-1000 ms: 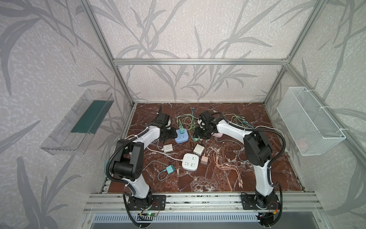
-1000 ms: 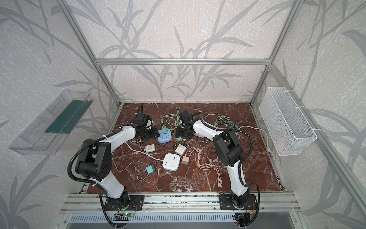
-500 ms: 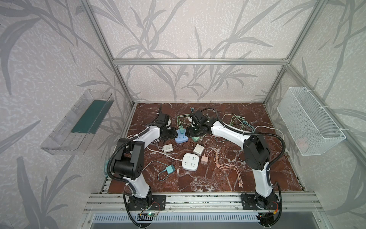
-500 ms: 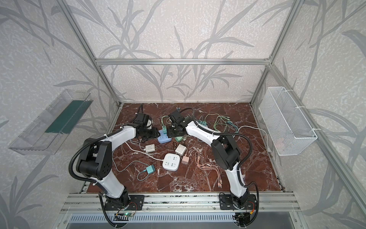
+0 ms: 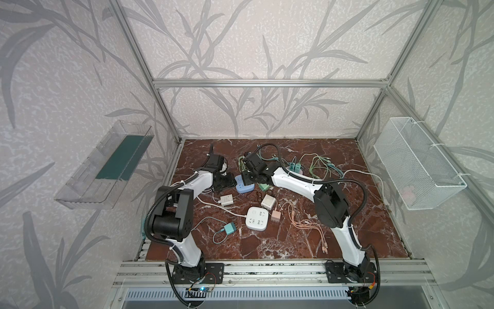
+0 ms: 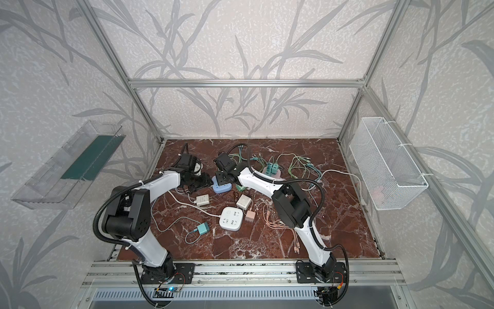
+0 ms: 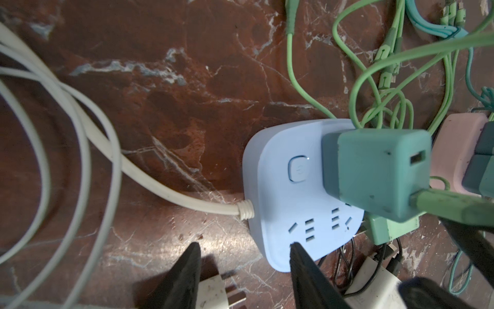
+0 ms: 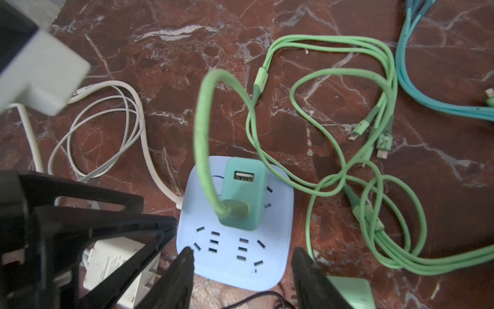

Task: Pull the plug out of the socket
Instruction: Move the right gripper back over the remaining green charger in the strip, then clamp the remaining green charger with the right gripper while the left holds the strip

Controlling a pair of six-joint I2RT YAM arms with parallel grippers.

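A light blue socket (image 7: 283,203) lies on the marble floor, also seen in both top views (image 5: 243,187) (image 6: 221,188). A teal plug (image 7: 379,171) with a green cable (image 8: 203,139) stands plugged into its face (image 8: 244,195); my right arm hides the plug in both top views. My left gripper (image 7: 244,246) is open at the socket's cord side, one fingertip (image 7: 295,248) over the socket's corner. My right gripper (image 8: 242,251) is open, its fingers astride the socket's free edge, short of the plug.
Around the blue socket lie a white socket (image 5: 256,218), white chargers (image 5: 226,199), a pink charger (image 5: 276,215), a teal charger (image 5: 229,228), a pink socket with teal plugs (image 5: 295,168) and tangled green cables (image 5: 318,166). A wire basket (image 5: 417,171) hangs right.
My right gripper has swung left from the cable tangle to over the blue socket and now covers the plug in the top views. The left arm has stayed put.
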